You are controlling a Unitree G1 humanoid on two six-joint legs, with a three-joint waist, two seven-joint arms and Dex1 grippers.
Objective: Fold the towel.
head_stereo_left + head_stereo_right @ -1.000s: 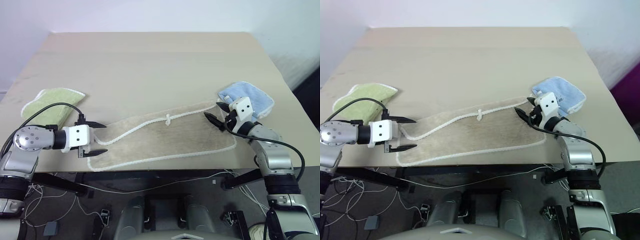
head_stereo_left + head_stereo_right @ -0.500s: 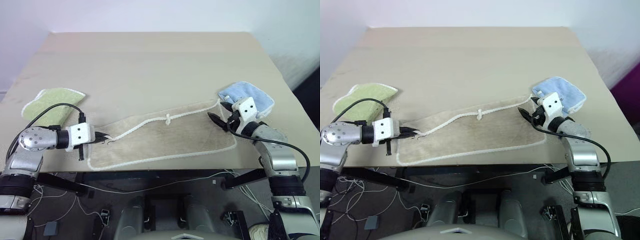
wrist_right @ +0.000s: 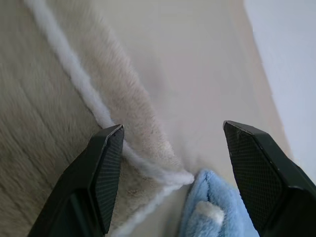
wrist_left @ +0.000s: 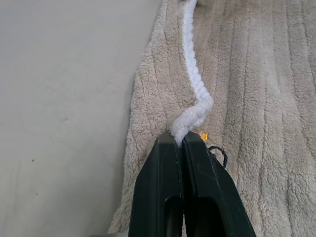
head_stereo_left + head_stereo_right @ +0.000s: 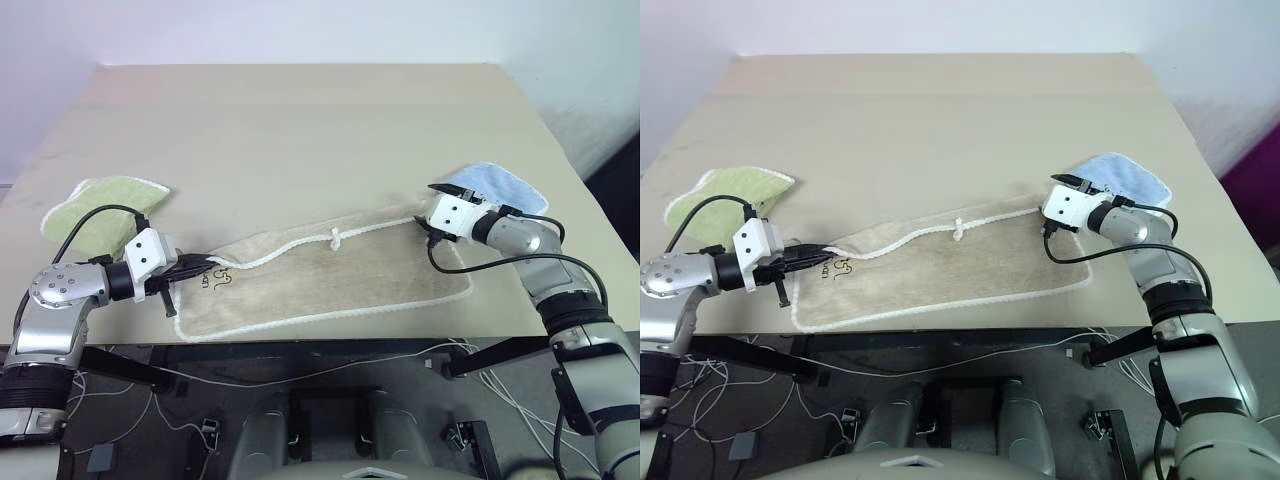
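Left eye view: the towel (image 5: 330, 275) lies flat near the front edge of the table (image 5: 300, 130), with its long axis running from one arm to the other and rising a little toward the right; the left gripper (image 5: 205, 268) is at the left far corner, the right gripper (image 5: 440, 205) at the right far corner, so each arm has its own end; a light green towel (image 5: 95, 212) and a light blue towel (image 5: 505, 188) lie just beside the two ends.

Left wrist view: the left fingers are closed tight on the white corded edging (image 4: 195, 84); the cloth is beige terry with ribs, and a small dark emblem (image 4: 217, 153) shows beside the fingers.

Right wrist view: the right fingers (image 3: 106, 163) stand wide apart and hold nothing; the towel corner lies between them, touching the blue cloth; I judge this corner must be pinched next.
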